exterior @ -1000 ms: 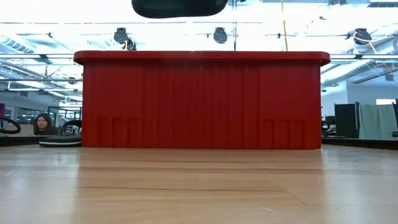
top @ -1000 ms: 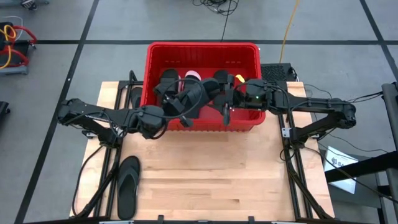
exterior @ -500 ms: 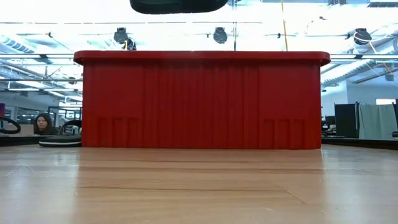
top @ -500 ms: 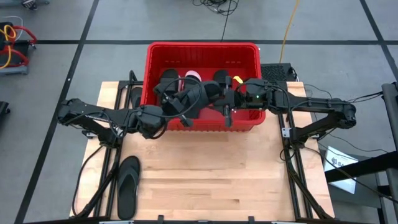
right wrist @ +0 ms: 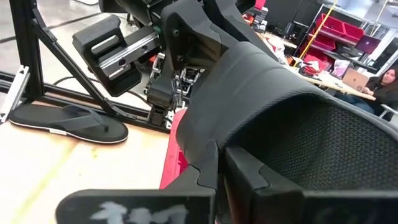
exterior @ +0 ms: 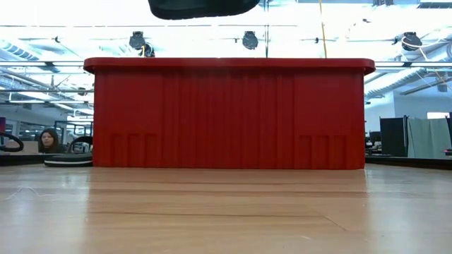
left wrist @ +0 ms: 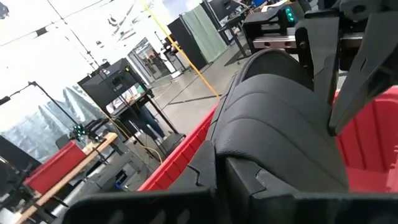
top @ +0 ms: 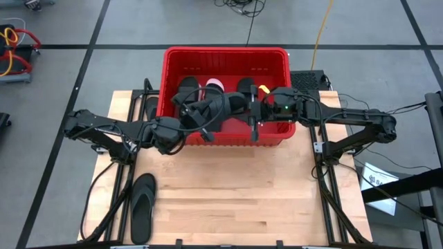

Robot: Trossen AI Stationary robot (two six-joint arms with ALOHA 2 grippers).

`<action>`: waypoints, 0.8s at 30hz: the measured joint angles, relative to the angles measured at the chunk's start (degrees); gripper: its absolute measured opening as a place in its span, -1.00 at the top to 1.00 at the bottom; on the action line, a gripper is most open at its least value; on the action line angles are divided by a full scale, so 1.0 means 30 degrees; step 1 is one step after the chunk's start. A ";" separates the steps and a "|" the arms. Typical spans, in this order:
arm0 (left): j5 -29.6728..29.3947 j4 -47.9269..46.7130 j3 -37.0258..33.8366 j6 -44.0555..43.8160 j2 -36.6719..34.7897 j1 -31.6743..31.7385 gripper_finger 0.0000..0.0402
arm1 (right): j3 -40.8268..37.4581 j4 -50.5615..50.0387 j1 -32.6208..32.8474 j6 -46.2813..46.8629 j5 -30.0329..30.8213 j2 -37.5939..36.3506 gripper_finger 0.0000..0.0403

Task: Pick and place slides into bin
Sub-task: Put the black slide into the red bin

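From above, a pale wooden table (top: 228, 200) stands on a grey floor marked with dark lines. The red bin (top: 225, 57) sits at its far edge, holding black slides and a pale pink one (top: 214, 84). A black flip-flop (top: 142, 206) lies alone on the table, well apart from both grippers. Both arms reach in from the left and right sides; the left gripper (top: 211, 104) and right gripper (top: 250, 111) are each clenched on opposite ends of one black slide (top: 232, 104) held between them above the bin.

At table height, the bin's slotted wall fills the middle; a dark shape (exterior: 203, 7) hangs above its rim. A person (exterior: 49, 140) sits far back in the room.

In the left wrist view, the ribbed black slide lies directly past the fingers (left wrist: 205, 171), over the bin's rim.

In the right wrist view, the slide's strap sits between the fingers (right wrist: 208, 171); the flip-flop lies beyond on the table.
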 joint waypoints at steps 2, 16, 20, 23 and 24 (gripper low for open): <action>-0.0021 -0.0001 0.0000 0.0324 0.0000 0.0007 0.96 | 0.0000 -0.0004 -0.0021 -0.0153 0.0003 0.0000 0.98; -0.0057 -0.0109 0.0015 -0.0998 0.0000 0.0418 0.61 | 0.0000 -0.0050 -0.1655 -0.0151 -0.0102 0.0000 1.00; -0.0095 -0.0171 0.0015 -0.1707 0.0000 0.0895 0.46 | 0.0000 -0.0413 -0.2277 -0.0151 -0.0073 0.0000 1.00; -0.0114 -0.0722 0.0015 -0.2339 0.0000 0.1334 0.38 | 0.0000 -0.0906 -0.2951 -0.0158 -0.0058 0.0000 1.00; -0.0109 -0.0873 0.0015 -0.2535 0.0000 0.1469 0.37 | 0.0000 -0.1190 -0.3255 -0.0162 -0.0041 0.0000 1.00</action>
